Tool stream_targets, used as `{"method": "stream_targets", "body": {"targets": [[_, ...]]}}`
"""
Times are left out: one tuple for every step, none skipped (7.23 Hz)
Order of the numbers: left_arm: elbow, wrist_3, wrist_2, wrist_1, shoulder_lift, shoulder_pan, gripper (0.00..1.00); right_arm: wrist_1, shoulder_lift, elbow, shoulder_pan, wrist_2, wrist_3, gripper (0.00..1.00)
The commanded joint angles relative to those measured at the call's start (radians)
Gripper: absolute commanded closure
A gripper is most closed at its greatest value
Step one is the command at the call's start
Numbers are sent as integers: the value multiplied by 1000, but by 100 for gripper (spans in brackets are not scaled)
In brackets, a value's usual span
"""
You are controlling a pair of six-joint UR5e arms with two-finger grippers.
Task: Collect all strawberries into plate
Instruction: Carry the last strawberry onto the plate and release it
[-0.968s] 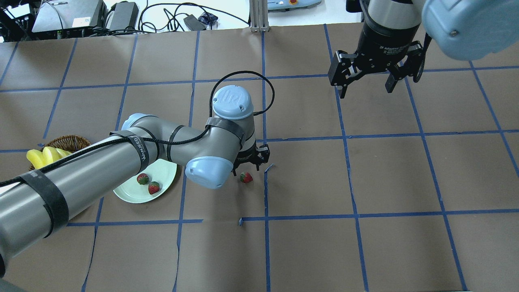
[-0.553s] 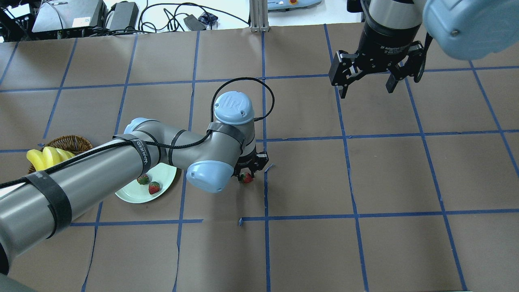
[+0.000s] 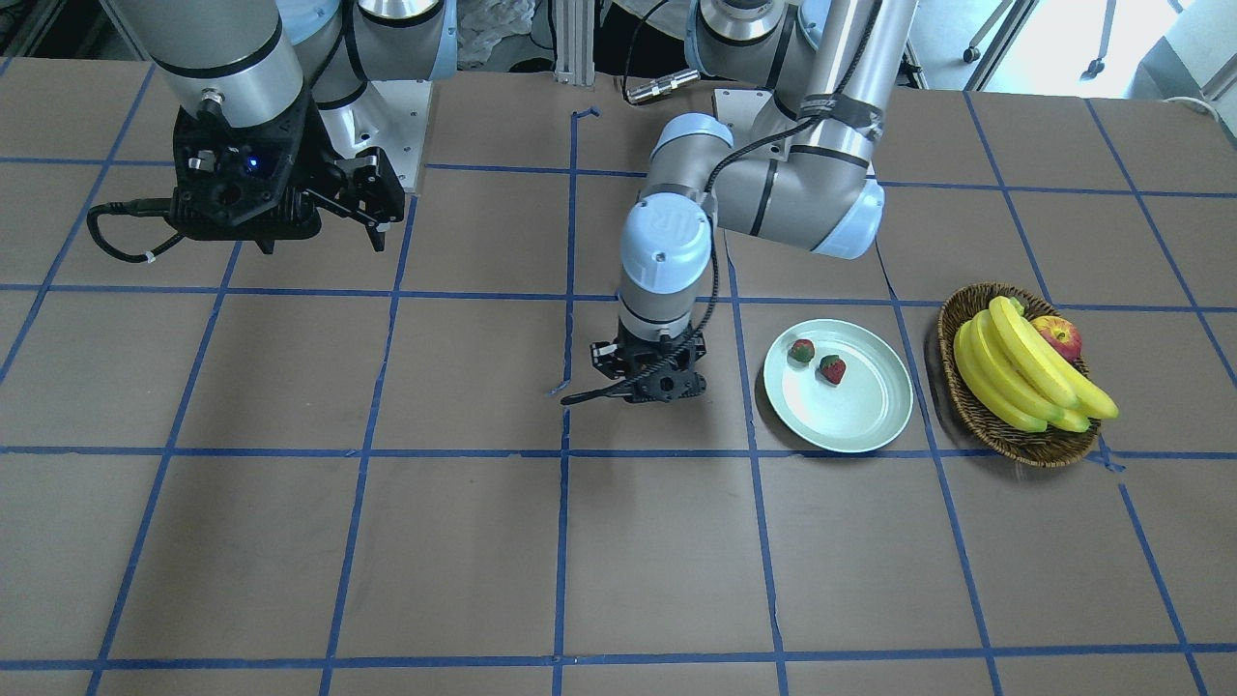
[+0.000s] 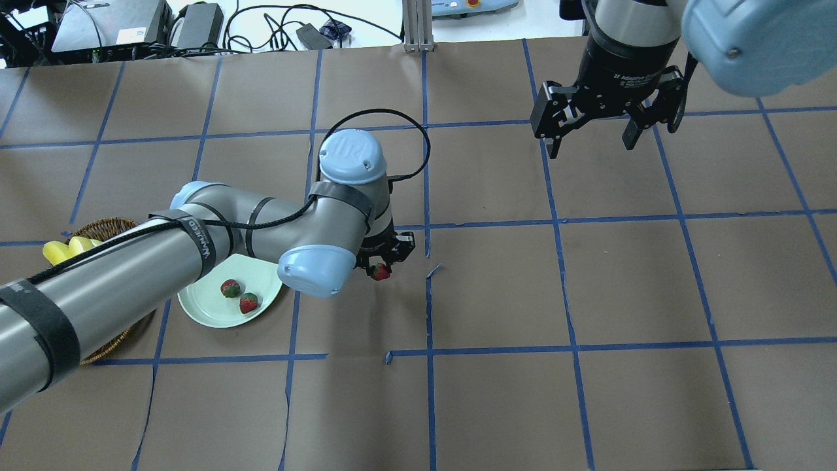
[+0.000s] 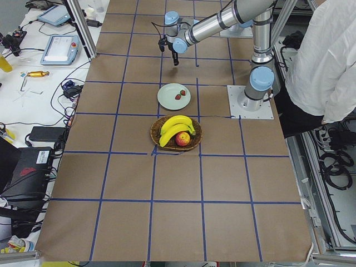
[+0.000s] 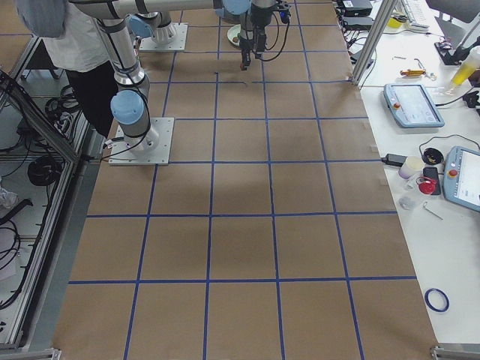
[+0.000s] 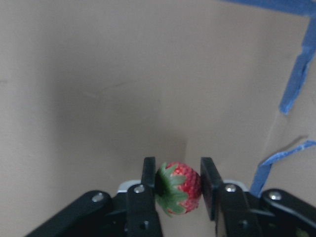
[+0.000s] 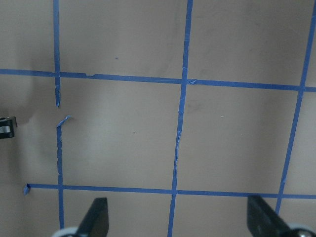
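We see our left gripper point(image 7: 177, 174) clenched on a small red strawberry with green leaves point(image 7: 184, 190), seemingly just above the brown papered table point(image 4: 588, 288). Two more strawberries point(image 4: 230, 288) lie on the pale mint round plate point(image 4: 203, 309) nearby. Our right gripper point(image 4: 590, 148) hangs with its jaws spread, holding nothing.

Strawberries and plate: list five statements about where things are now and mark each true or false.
1. The left gripper is shut on a strawberry. True.
2. Three strawberries lie on the plate. False: two strawberries lie on the plate; the third is in the left gripper.
3. The right gripper is open and holds nothing. True.
4. The apple sits on the plate. False: the apple lies in the basket beside the bananas.
5. The basket stands between the plate and the left gripper. False: the plate lies between the two.
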Motion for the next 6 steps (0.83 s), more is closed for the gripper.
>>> {"method": "stream_targets", "body": {"targets": [[-3,280,28,-102,61,198,83,0,3,-1,-1,0,1,0],[-19,403,85,-119,78,288,83,0,3,0,1,0,1,0],[-52,520,86,-115,84,370,82,0,3,-1,1,0,1,0],[-77,553,80,-105,84,424,71,0,3,0,1,0,1,0],[-95,541,74,-101,82,424,26,0,3,-1,1,0,1,0],[-97,548,74,-101,82,426,19,0,4,0,1,0,1,0]]}}
